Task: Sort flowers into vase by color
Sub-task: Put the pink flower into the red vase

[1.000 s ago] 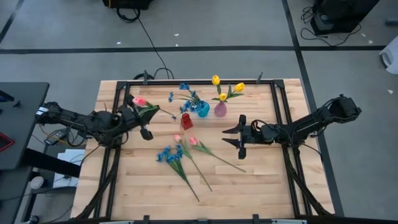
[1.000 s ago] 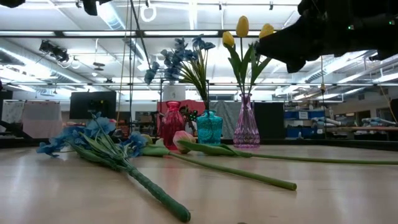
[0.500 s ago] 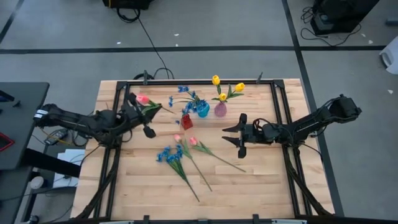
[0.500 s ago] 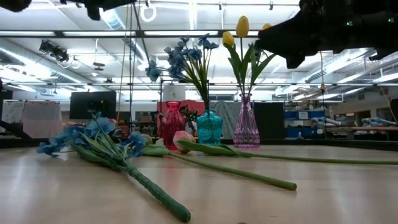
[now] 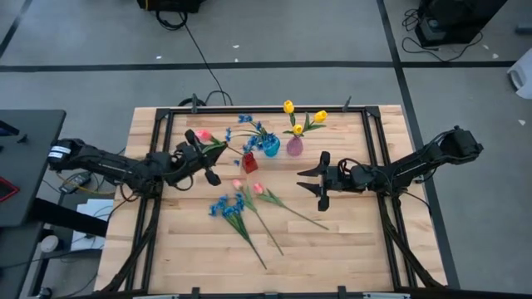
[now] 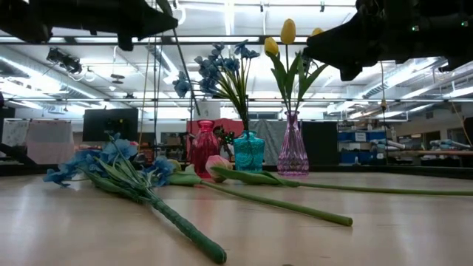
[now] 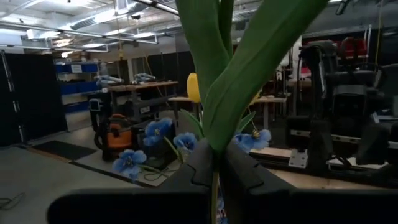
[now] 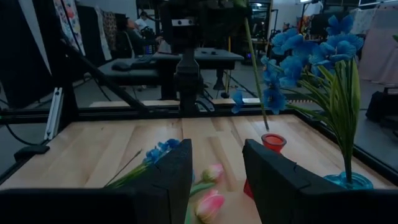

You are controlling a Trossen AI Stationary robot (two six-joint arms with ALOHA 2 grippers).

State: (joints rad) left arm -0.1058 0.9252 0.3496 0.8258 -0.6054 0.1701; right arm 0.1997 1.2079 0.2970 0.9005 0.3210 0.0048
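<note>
Wooden desk (image 5: 349, 241), black frame round edge. Left gripper (image 5: 204, 158) above desk left of vases, jaws clamped on stem of pink tulip (image 5: 204, 134), stem tip hanging just over red vase (image 5: 249, 161). Right gripper (image 5: 320, 180) hovering right of centre, jaws apart, empty. Blue bunch (image 5: 226, 208) and two pink tulips (image 5: 248, 188) lying mid-desk, stems toward near edge. Teal vase (image 5: 271, 148) with blue blossoms (image 5: 247, 124); pink vase (image 5: 295, 147) with yellow tulips (image 5: 304, 116).
</note>
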